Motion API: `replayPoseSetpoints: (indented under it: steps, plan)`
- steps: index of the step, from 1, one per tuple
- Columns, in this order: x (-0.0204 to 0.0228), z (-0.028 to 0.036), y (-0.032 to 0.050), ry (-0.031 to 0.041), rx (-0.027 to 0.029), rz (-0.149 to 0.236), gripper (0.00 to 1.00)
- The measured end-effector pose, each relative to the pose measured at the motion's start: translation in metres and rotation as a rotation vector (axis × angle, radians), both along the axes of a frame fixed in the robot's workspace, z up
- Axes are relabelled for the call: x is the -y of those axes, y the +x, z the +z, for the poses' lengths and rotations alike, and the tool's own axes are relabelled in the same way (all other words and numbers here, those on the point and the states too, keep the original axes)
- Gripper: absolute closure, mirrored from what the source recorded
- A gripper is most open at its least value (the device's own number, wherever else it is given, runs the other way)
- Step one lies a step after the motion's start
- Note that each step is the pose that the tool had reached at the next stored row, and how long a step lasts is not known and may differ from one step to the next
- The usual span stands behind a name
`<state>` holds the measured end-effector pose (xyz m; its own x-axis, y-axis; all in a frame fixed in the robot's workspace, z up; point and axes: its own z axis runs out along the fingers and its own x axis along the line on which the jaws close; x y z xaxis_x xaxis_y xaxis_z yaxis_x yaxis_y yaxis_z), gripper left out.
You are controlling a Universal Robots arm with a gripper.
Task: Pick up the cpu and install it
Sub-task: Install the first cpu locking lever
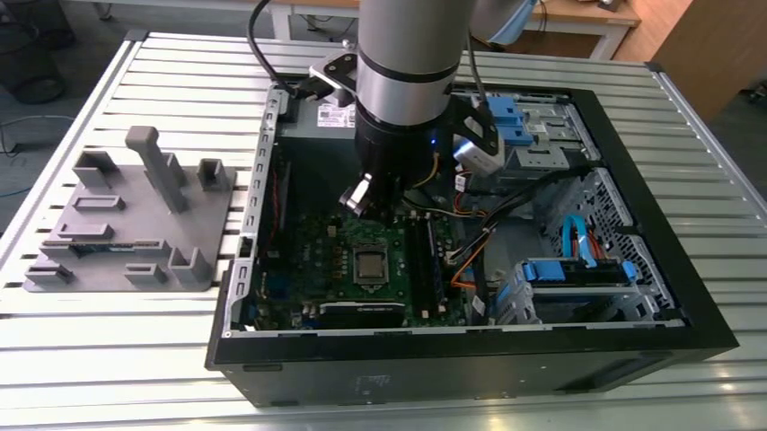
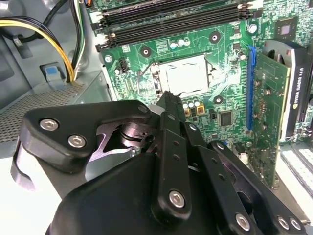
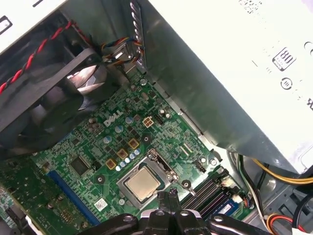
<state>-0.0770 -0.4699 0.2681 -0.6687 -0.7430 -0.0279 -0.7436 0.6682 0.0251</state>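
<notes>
The cpu (image 3: pixel 142 183) sits flat in its socket on the motherboard (image 1: pixel 336 247), its silvery top facing up and a metal frame around it. In the exterior view it shows as a pale square (image 1: pixel 369 263) near the middle of the green board; in the second wrist view it is the bright square (image 2: pixel 187 75) just past the tip of the gripper.

The gripper (image 3: pixel 166 196) hangs over the board just beside the socket, and nothing shows between its fingers. In both wrist views the fingers (image 2: pixel 168 105) look drawn close together, narrow rather than wide, with their tips clear of the cpu. In the exterior view the gripper (image 1: pixel 386 208) is mostly hidden behind the arm (image 1: pixel 408 81), which comes down into the open case (image 1: pixel 480 359).

Beside the socket run black memory slots (image 2: pixel 171 22). A graphics card (image 2: pixel 266 98) stands on edge along a blue slot, at a right angle to the memory slots. A black fan (image 3: pixel 54 93) with red and black wires is near the board's corner, and the grey power supply (image 3: pixel 234 73) rises next to it. Yellow and black cables (image 2: pixel 44 29) run past the slots.

On the slatted table (image 1: pixel 120 359), to the exterior view's left of the case, lies a grey holder (image 1: pixel 132 224)
</notes>
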Motion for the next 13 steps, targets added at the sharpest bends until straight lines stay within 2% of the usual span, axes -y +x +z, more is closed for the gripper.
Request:
replayPoseSetpoints:
  steps: [13]
  plan:
    - [-0.0141, 0.0, 0.0006, -0.0001, -0.0001, 0.0, 0.89]
